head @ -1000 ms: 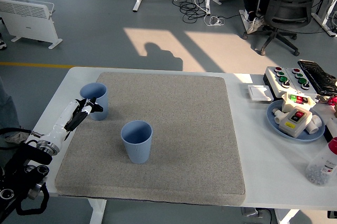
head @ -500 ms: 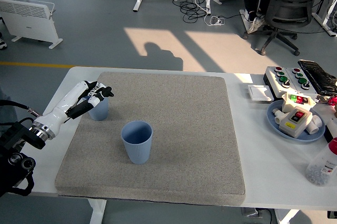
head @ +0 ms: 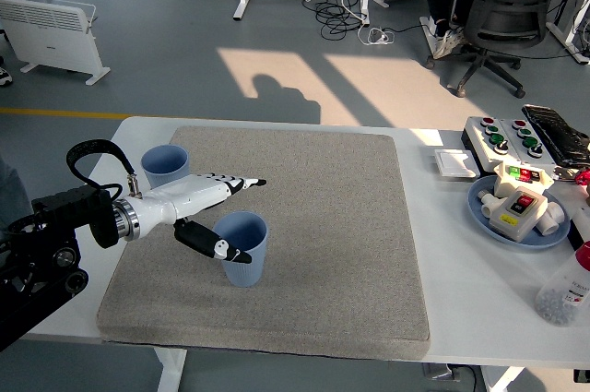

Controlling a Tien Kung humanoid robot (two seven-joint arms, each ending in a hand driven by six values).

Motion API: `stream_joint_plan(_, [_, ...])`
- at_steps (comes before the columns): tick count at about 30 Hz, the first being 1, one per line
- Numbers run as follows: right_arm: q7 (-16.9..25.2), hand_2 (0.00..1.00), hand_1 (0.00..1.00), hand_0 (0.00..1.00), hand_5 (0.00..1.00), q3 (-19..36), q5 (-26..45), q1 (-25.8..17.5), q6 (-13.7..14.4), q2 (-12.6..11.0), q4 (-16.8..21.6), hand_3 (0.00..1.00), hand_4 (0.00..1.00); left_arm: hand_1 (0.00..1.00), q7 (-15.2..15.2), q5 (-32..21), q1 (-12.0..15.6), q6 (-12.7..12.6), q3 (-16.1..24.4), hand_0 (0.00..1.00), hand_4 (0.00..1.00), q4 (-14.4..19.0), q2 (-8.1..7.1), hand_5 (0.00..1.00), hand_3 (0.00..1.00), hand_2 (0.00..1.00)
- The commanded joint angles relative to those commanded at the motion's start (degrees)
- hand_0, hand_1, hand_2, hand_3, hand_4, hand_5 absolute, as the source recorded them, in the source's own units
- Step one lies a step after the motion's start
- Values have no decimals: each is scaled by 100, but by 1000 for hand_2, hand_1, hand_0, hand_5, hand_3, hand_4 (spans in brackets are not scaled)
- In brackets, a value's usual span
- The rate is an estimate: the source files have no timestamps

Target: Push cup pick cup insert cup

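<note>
Two light blue ribbed cups stand upright on the grey mat [head: 313,180]. The far cup [head: 166,167] is at the mat's back left. The near cup [head: 245,254] stands in front of it, left of the mat's centre. My left hand [head: 238,217] reaches in from the left at the near cup. Its white fingers [head: 230,184] stretch out to the right just behind and above the cup's rim, and the black thumb [head: 210,243] lies across the cup's left front side. The hand is spread and grips nothing. The right arm does not show.
On the table's right side are a blue plate [head: 487,219] with switch boxes, a button box [head: 505,136], a small white tray [head: 454,163] and a clear bottle [head: 562,292] at the edge. A black office chair [head: 502,14] stands beyond the table.
My left hand left the far cup, swung right and toward the near edge, and now brackets the near cup with fingers and thumb spread. Neither cup has moved.
</note>
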State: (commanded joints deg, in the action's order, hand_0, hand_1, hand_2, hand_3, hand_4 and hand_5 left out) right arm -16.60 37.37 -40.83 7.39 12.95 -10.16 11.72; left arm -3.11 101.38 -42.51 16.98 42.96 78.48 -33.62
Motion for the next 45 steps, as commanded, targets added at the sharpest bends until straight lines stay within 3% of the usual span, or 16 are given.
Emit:
stream_joint_plan(3, [-10,656,639,712,419,7,-23,-15,-3,-1,3,596,131,970,10,131,-197,37,-222,955,996,-132,60,497,998,998])
stream_joint_plan(4, [-11,656,639,712,418,6,-25,-18,-3,-1,4,596,131,942,10,140,-231,54,-267,929,945,-157,74,347,998,998])
stream_joint_plan(9, [-19,656,639,712,418,6,-66,-19,-14,-5,8,596,131,942,-84,199,-427,51,-554,929,945,-319,162,347,998,998])
stream_joint_plan(10, [-19,657,639,712,418,4,-68,-18,-15,-6,8,595,131,882,-89,209,-443,48,-577,854,892,-336,168,237,937,964])
stream_joint_plan(15, [-9,657,639,712,418,-30,-29,3,-16,-11,8,595,131,882,-106,250,-565,16,-763,854,892,-500,207,237,937,964])
stream_joint_plan(16, [-7,654,640,712,419,-34,-23,4,-15,-11,7,596,132,840,-110,245,-576,13,-779,782,788,-511,210,101,795,939])
stream_joint_plan(21, [0,654,640,712,419,-47,-1,23,-13,-14,5,596,132,840,-137,252,-652,12,-902,782,788,-563,241,101,795,939])
stream_joint_plan(22, [2,655,640,712,419,-51,8,25,-11,-14,5,595,131,757,-138,269,-658,15,-914,614,619,-568,245,2,668,873])
stream_joint_plan(27, [11,655,640,712,419,-62,35,31,-4,-20,2,595,131,757,-118,327,-658,39,-947,614,619,-573,239,2,668,873])
stream_joint_plan(28, [11,655,640,712,419,-62,33,31,-4,-21,2,595,132,667,-108,331,-654,43,-947,532,524,-570,236,2,511,796])
stream_joint_plan(33, [7,655,640,712,419,-50,17,30,-4,-23,1,595,132,667,-87,328,-629,64,-916,532,524,-568,208,2,511,796])
stream_joint_plan(34, [6,653,639,712,418,-47,15,30,-4,-23,1,595,132,591,-82,327,-623,74,-908,528,464,-563,199,2,467,731])
stream_joint_plan(45, [5,653,640,712,418,-42,12,28,2,-19,1,595,132,578,2,370,-584,220,-731,527,464,-412,63,2,465,723])
